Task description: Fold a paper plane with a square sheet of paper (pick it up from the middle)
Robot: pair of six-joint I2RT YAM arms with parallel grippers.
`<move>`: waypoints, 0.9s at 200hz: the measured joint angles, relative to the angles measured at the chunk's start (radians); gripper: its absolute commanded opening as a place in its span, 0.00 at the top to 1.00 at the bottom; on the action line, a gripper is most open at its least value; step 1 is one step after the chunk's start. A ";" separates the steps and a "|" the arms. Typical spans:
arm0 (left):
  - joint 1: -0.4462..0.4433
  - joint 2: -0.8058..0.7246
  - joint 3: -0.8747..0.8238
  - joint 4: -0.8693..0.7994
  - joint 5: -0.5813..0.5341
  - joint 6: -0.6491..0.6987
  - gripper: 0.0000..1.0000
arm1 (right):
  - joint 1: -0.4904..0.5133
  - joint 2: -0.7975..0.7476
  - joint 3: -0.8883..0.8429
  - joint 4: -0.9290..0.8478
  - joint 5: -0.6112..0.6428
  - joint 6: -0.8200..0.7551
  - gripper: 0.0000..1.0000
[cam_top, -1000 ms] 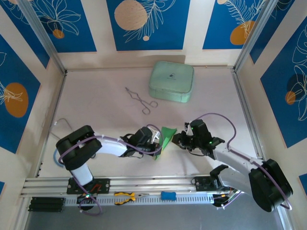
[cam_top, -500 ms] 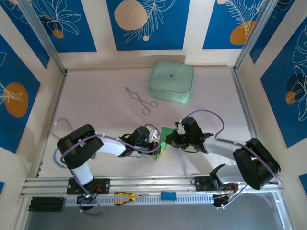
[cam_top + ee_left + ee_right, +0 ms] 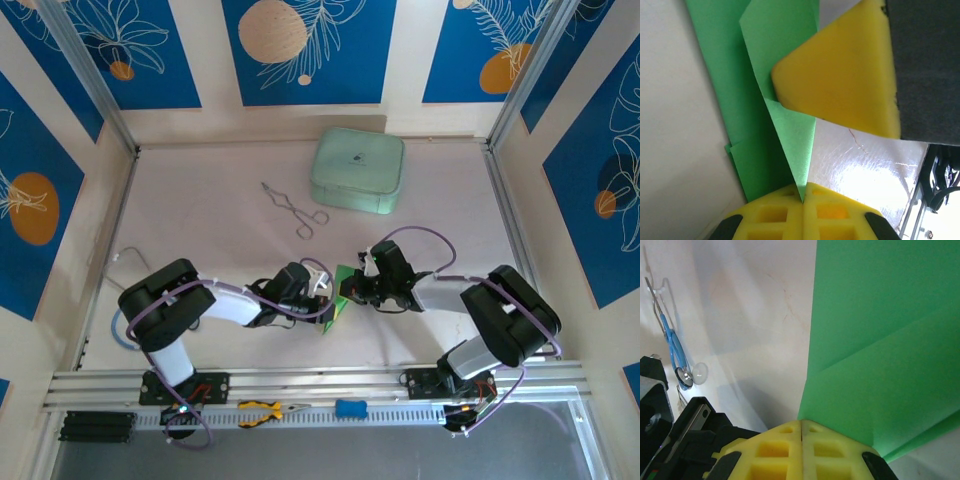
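Left end effector point(image 3: 802, 199) is clamped shut on one edge of the folded paper plane point(image 3: 790, 145). Right end effector point(image 3: 801, 424) is clamped on its other side.

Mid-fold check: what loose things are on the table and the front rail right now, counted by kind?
Green folded paper: 1
Mint-green case: 1
Metal forceps: 1
Blue stethoscope: 1
Yellow-handled pliers: 1
Small blue block: 1
Total: 6
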 measured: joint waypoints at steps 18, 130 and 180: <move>0.002 0.000 0.000 0.000 0.003 -0.006 1.00 | -0.007 0.007 0.000 0.011 -0.001 0.000 0.95; 0.017 0.008 -0.002 0.011 0.035 -0.029 1.00 | -0.032 0.038 0.000 0.060 -0.015 -0.004 0.95; 0.023 0.013 -0.002 0.018 0.049 -0.043 1.00 | -0.032 0.060 0.000 0.077 -0.019 -0.008 0.95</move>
